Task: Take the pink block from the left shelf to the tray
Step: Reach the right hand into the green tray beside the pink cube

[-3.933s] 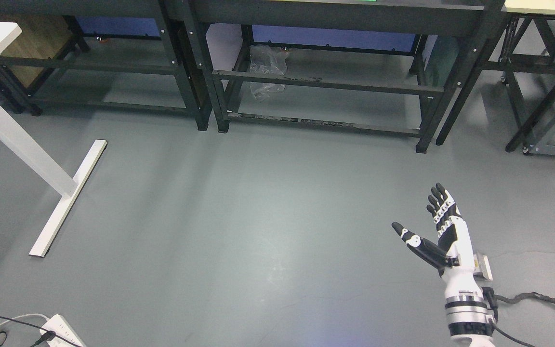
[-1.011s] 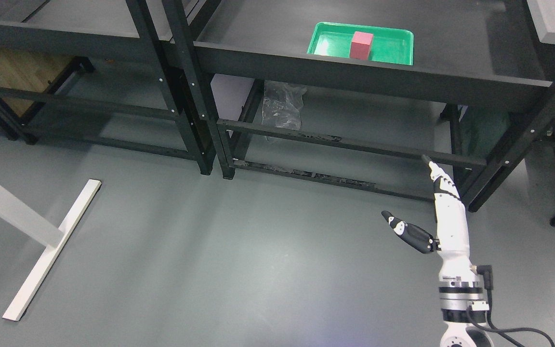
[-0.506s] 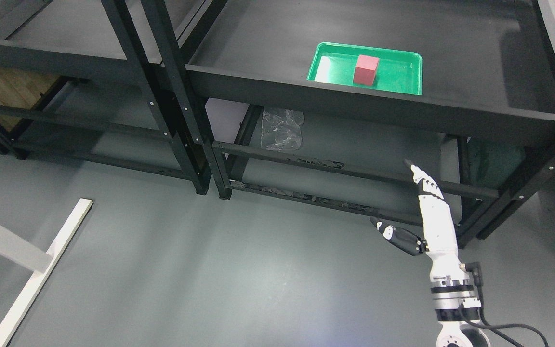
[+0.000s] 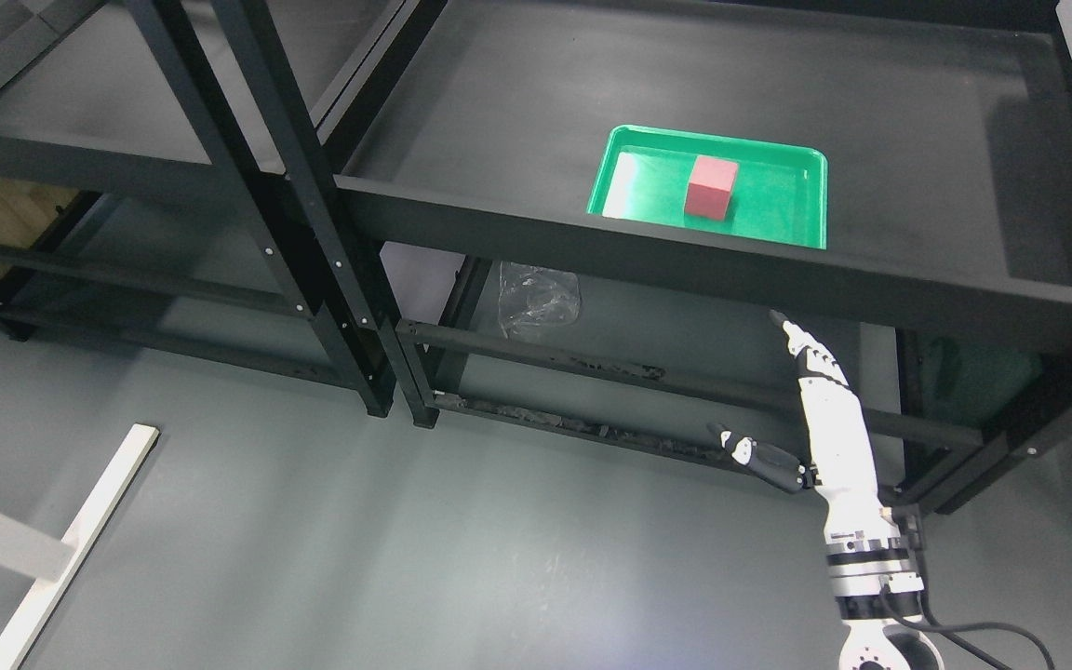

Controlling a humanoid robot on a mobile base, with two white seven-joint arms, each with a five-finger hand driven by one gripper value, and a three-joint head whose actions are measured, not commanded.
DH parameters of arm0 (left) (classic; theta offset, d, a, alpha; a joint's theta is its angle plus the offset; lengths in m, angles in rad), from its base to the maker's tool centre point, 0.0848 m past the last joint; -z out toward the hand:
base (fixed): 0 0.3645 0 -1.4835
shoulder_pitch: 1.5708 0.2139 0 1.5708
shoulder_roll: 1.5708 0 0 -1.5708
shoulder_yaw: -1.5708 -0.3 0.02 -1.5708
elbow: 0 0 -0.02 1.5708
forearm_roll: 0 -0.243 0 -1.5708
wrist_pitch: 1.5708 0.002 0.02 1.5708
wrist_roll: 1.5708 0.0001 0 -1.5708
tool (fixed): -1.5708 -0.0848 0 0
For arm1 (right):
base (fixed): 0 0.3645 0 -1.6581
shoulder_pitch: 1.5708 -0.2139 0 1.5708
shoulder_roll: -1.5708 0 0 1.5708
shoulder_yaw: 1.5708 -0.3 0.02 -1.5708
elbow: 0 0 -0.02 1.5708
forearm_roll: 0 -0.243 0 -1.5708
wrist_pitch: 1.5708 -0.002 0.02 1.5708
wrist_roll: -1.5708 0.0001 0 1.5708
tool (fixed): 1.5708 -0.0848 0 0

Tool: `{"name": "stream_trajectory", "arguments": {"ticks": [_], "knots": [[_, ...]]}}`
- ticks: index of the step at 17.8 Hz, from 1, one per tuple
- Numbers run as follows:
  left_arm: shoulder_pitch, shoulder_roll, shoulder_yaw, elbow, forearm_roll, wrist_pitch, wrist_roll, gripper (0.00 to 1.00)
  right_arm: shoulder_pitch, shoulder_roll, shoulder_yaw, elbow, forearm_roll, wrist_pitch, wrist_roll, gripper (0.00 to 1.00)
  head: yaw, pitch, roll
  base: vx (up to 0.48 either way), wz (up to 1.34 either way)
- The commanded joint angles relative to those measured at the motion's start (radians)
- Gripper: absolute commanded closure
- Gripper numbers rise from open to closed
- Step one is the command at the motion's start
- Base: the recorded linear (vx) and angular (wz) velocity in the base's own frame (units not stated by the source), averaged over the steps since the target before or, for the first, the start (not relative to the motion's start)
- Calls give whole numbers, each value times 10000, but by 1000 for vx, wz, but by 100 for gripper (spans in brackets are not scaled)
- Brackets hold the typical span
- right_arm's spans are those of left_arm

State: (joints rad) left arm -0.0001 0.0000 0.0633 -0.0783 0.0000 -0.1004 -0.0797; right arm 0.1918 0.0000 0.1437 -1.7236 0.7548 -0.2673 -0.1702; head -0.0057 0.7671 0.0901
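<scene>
Black shelf [image 4: 517,140] – green tray [image 4: 783,207] holds pink block [image 4: 711,187].

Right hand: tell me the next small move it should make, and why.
Probably raise the right hand above the shelf's front edge and reach toward the tray. The hand is open, holds nothing, and hangs below and in front of that edge, while the pink block sits inside the green tray on the shelf. The left hand is out of view.
</scene>
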Motion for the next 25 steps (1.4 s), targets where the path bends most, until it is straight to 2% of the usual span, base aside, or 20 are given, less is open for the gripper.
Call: {"name": "stream_trajectory", "arguments": {"ticks": [1,4,8,13,21,25], "knots": [[62,175,-4,0,-15,-8,-1,0,-62,-174,66,-6,-1,-347,-184,0,0,0,0,258,0],[62,175,12,0,-15,-8,-1,0,-108,-174,66,-6,14,-625,-537,0,0,0,0,237,19],[62,175,12,0,-15,-8,-1,0,-246,-174,96,9,14,-335,-324,0,0,0,0,250,22],[62,175,-3,0,-15,-8,-1,0,-323,-174,449,9,29,387,1086,0,0,0,0,224,55],[62,175,12,0,-15,-8,-1,0,-338,-174,434,9,45,1199,1333,0,0,0,0,196,10],[62,175,12,0,-15,-8,-1,0,-354,-174,358,9,91,1660,2191,0,0,0,0,180,-82]]}}
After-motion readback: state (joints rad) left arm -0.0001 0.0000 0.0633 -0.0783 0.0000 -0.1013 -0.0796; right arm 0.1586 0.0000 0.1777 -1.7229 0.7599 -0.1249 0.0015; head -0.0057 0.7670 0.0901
